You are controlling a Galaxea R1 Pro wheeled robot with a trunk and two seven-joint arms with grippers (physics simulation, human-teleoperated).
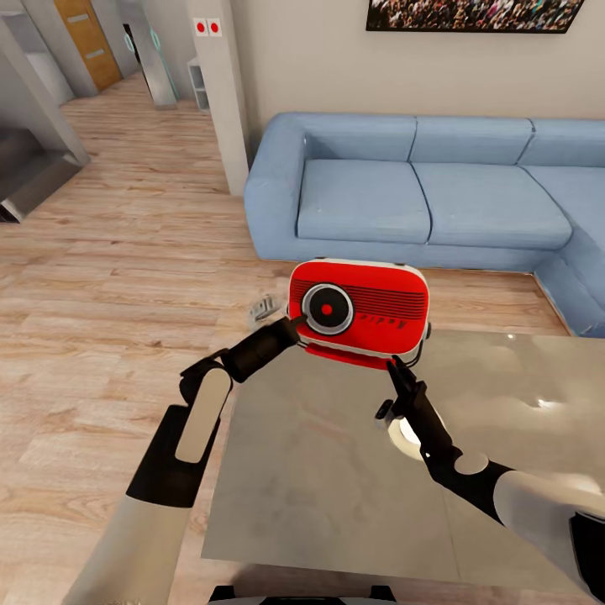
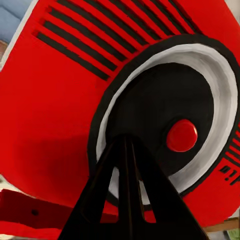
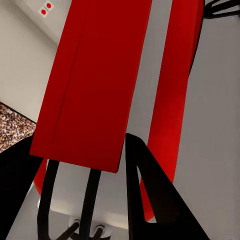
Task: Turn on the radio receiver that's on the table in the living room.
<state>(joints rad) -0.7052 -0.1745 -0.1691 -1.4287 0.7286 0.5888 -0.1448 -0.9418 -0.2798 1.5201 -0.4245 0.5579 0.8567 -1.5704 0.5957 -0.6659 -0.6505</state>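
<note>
Radio receiver (image 1: 361, 307): smooth red plastic-looking shell, slight sheen; dial face matt dark with glossy red centre (image 2: 181, 135). Table (image 1: 336, 487): glossy grey top, stone-like mottling, reflective with bright highlights at right. Sofa (image 1: 420, 189): light-blue matt cloth. Floor (image 1: 109, 277): light wood planks, satin finish. Left gripper (image 1: 293, 320) and right gripper (image 1: 392, 363): matt black.

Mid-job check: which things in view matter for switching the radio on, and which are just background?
For the job:
- radio receiver, lifted at the table's far edge
- its dial
- table
- left gripper at the dial
- right gripper holding the radio's handle

Just lying about:
- blue sofa
- small grey object on the floor
- framed picture
</note>
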